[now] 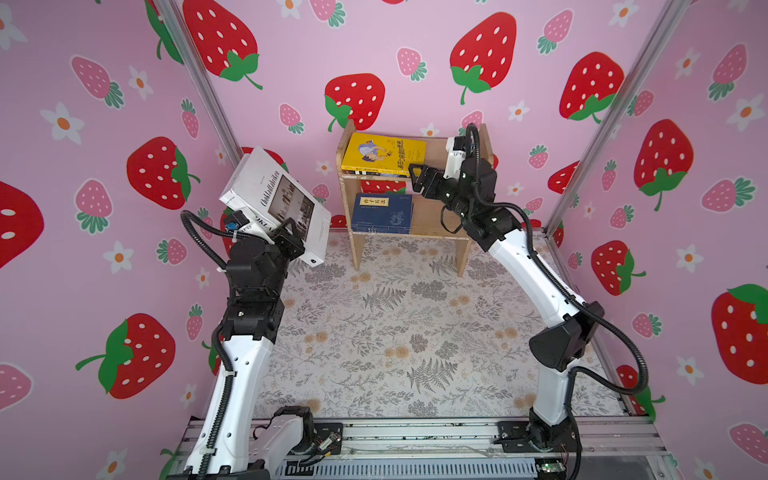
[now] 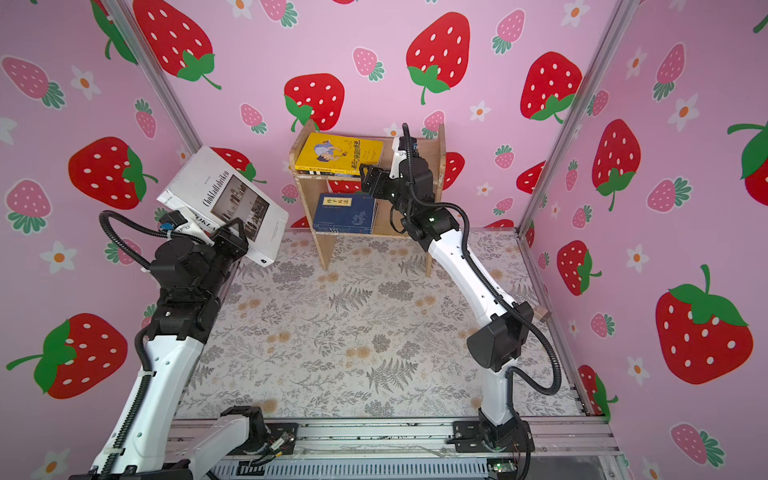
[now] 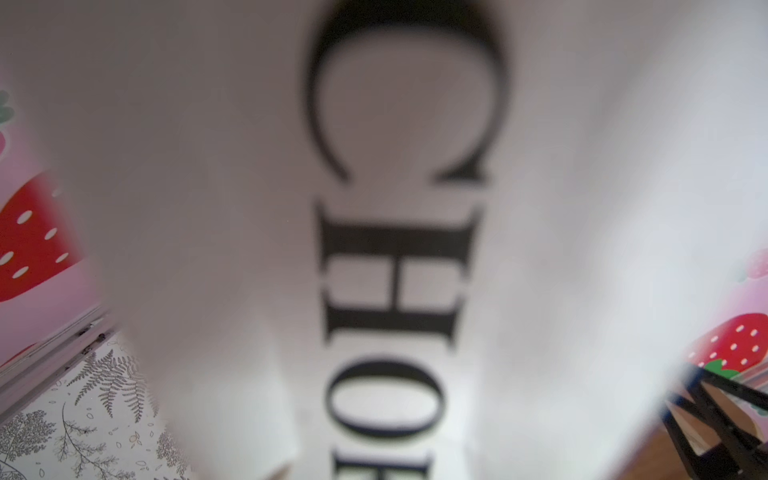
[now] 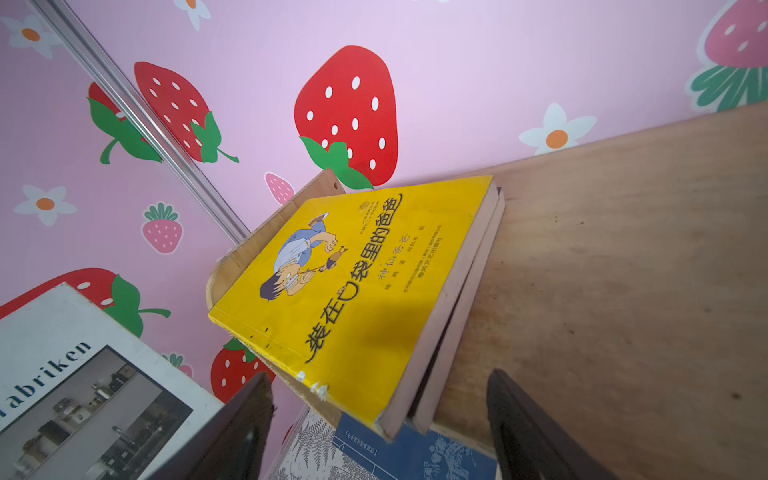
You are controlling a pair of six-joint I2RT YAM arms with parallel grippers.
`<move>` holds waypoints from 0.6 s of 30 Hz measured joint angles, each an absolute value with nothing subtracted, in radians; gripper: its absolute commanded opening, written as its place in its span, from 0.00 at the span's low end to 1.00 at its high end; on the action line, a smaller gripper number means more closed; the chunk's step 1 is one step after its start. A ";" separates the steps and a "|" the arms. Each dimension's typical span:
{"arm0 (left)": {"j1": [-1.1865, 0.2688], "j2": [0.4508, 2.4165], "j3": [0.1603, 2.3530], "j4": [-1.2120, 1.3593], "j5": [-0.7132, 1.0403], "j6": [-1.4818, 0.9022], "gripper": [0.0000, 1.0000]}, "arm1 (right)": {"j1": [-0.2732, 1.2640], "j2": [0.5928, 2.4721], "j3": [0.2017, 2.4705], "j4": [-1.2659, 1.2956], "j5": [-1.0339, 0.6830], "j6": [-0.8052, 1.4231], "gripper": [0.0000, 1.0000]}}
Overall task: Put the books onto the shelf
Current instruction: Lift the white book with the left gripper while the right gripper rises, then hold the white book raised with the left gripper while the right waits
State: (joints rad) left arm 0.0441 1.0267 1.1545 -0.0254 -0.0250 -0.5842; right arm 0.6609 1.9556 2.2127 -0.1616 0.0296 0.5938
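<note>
One book aloft: left end effector clamps the white book at centre-left of frame, long axis slanting down-right; the shelf sits up and right of it, upper centre. Meanwhile right end effector gapes empty beside the yellow book.

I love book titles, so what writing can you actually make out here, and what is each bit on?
"Chokladfabriken": front cover of the white book.
"CHO": its spine, in the left wrist view.
"装在口袋里的爸爸": cover of the yellow book.
Smaller print on the yellow book: too small to read.
Yellow label on the navy book: too blurred to read.
</note>
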 measured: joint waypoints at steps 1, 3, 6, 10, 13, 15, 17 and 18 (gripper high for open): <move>0.059 1.037 1.155 -0.001 -0.021 -0.592 0.10 | 0.666 1.957 2.218 -0.166 0.039 0.601 0.82; 0.079 1.061 1.155 0.047 -0.010 -0.607 0.10 | 0.671 1.957 2.221 -0.174 0.058 0.610 0.81; 0.097 1.111 1.155 0.113 0.006 -0.631 0.09 | 0.678 1.957 2.225 -0.182 0.079 0.629 0.81; 0.101 1.177 1.155 0.181 0.031 -0.658 0.09 | 0.688 1.979 2.284 -0.240 0.084 0.654 0.81; 0.101 1.211 1.155 0.228 0.053 -0.672 0.09 | 0.694 1.988 2.300 -0.257 0.063 0.674 0.81; 0.100 1.230 1.155 0.265 0.062 -0.684 0.09 | 0.698 1.988 2.299 -0.259 0.043 0.693 0.81; 0.100 1.240 1.155 0.290 0.065 -0.693 0.09 | 0.701 1.981 2.281 -0.245 0.025 0.711 0.81; 0.100 1.244 1.155 0.302 0.066 -0.698 0.10 | 0.701 1.974 2.267 -0.241 0.014 0.722 0.80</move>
